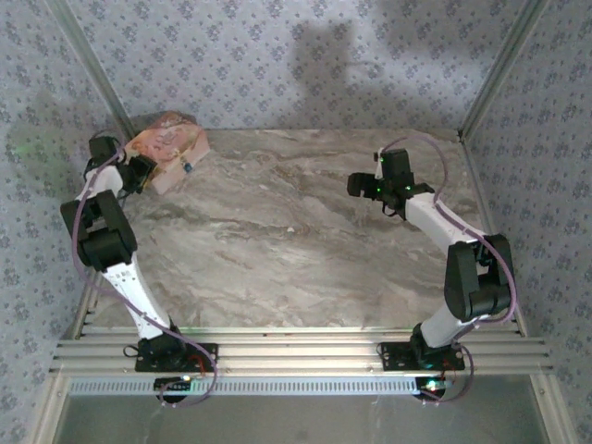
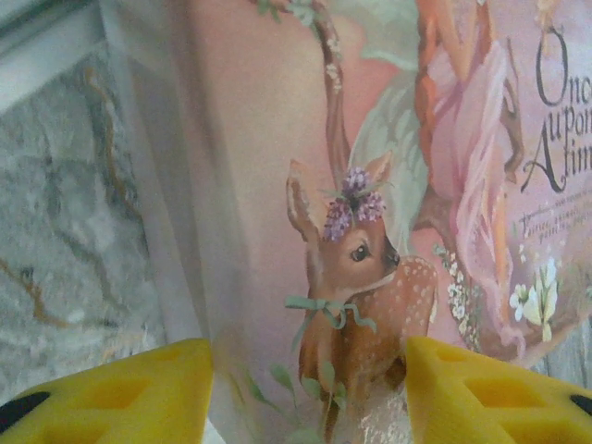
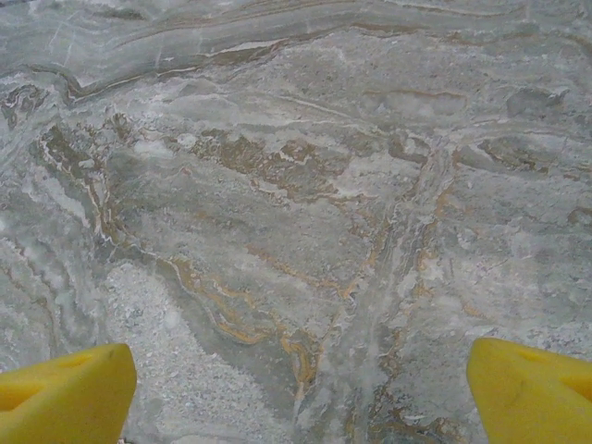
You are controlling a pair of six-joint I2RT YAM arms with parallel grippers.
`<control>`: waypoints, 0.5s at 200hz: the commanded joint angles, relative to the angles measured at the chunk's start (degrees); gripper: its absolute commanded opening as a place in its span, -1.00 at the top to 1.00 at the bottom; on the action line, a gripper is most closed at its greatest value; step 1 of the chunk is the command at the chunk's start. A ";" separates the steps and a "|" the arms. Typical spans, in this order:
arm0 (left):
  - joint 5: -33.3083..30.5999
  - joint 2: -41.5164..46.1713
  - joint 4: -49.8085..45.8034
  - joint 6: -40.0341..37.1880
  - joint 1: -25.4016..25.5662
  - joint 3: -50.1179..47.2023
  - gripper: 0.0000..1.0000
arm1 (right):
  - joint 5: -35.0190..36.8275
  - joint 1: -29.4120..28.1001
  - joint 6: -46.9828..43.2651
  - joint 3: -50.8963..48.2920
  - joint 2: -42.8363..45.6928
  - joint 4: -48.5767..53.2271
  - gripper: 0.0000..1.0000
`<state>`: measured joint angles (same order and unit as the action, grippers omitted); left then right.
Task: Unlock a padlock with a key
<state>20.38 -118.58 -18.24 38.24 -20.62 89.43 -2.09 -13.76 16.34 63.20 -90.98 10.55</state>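
The padlock (image 1: pixel 186 167) is a tiny teal speck against the near right side of the pink printed box (image 1: pixel 167 146) at the table's far left. The key is out of view. My left gripper (image 1: pixel 146 170) is at the box's left end. In the left wrist view its yellow pads (image 2: pixel 139 393) flank the box's lower part (image 2: pixel 305 277), which carries a fawn picture under clear wrap, and contact is not clear. My right gripper (image 1: pixel 357 183) hovers over bare marble at the far right. Its pads (image 3: pixel 65 393) stand wide apart with nothing between them.
The marble tabletop (image 1: pixel 296 240) is walled by patterned panels at the back and both sides. Metal frame posts (image 1: pixel 102 83) rise at the back corners. The pink box sits tight in the far left corner, by the left panel.
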 commanded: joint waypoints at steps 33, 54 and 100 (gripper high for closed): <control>-0.75 9.10 -3.59 -4.00 6.13 -17.97 -0.06 | -0.67 -1.73 2.90 0.72 1.57 2.74 -0.88; -3.24 13.28 -4.20 -5.69 11.62 -23.30 -0.06 | -0.89 -2.13 4.67 0.95 1.93 4.79 -0.88; -7.92 17.84 -3.99 -7.30 28.39 -29.23 -0.06 | -0.69 -3.02 6.61 -0.15 4.76 8.69 -0.88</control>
<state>15.16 -99.48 -13.39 35.27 -0.86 64.36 -2.44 -16.19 20.53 63.20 -89.38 15.35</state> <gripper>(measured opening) 0.532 0.938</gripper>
